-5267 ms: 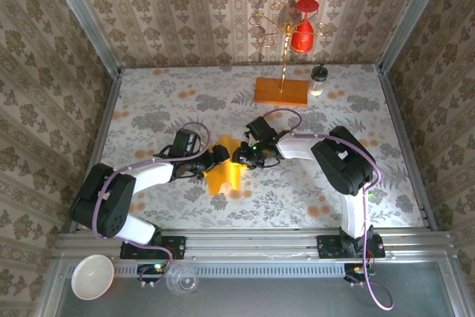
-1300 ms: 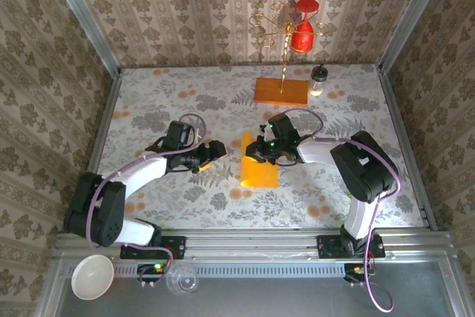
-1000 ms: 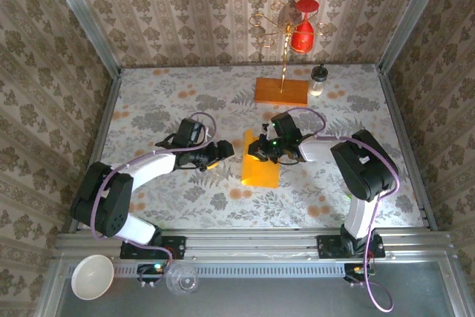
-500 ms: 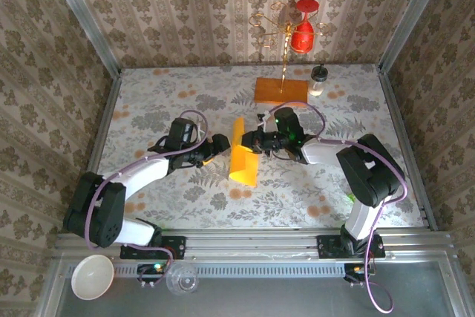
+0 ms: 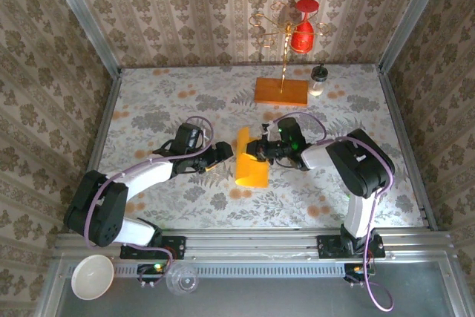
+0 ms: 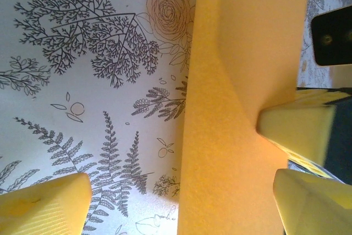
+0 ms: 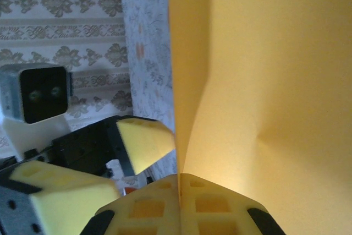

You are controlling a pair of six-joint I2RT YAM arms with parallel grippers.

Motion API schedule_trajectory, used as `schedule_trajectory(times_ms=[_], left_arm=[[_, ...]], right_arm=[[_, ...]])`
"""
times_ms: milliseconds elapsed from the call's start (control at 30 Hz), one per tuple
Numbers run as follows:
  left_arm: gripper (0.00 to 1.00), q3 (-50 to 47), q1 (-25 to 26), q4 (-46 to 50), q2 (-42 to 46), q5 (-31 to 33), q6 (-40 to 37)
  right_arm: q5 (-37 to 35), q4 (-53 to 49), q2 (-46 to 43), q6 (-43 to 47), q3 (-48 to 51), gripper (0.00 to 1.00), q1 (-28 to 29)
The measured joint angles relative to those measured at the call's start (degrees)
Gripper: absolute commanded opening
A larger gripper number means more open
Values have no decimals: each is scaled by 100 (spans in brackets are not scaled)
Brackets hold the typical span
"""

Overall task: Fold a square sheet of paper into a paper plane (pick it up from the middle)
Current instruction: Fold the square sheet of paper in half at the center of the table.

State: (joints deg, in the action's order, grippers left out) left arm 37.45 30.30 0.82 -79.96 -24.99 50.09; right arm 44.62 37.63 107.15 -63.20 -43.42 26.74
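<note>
The orange-yellow sheet of paper [image 6: 236, 81] runs from 12 to 6 o'clock over the fern-printed table cover [image 6: 82, 81]. The left gripper [image 6: 179, 205] gapes around it, pads at 7 and 5 o'clock. At 3 o'clock the right gripper [image 6: 264, 125] touches the sheet's edge

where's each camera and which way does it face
top external: above and behind the robot, looking down on the table; left arm and right arm show
left wrist: on that arm, looking along open left fingers at the paper
right wrist: on that arm, looking along shut right fingers pinching the paper
shared: the paper; each wrist view catches the other's fingers
</note>
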Motion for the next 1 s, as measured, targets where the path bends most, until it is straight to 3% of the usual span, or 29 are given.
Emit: schedule_trajectory(times_ms=[700,1000], left_arm=[[83,170,227,66,-393,37,-42],[67,874,614,249,-1121,15,-131]], right_arm=[[-444,-1513,44,1145,42,8,-297],[-697,-2142,-229,1414,37,8,-297]])
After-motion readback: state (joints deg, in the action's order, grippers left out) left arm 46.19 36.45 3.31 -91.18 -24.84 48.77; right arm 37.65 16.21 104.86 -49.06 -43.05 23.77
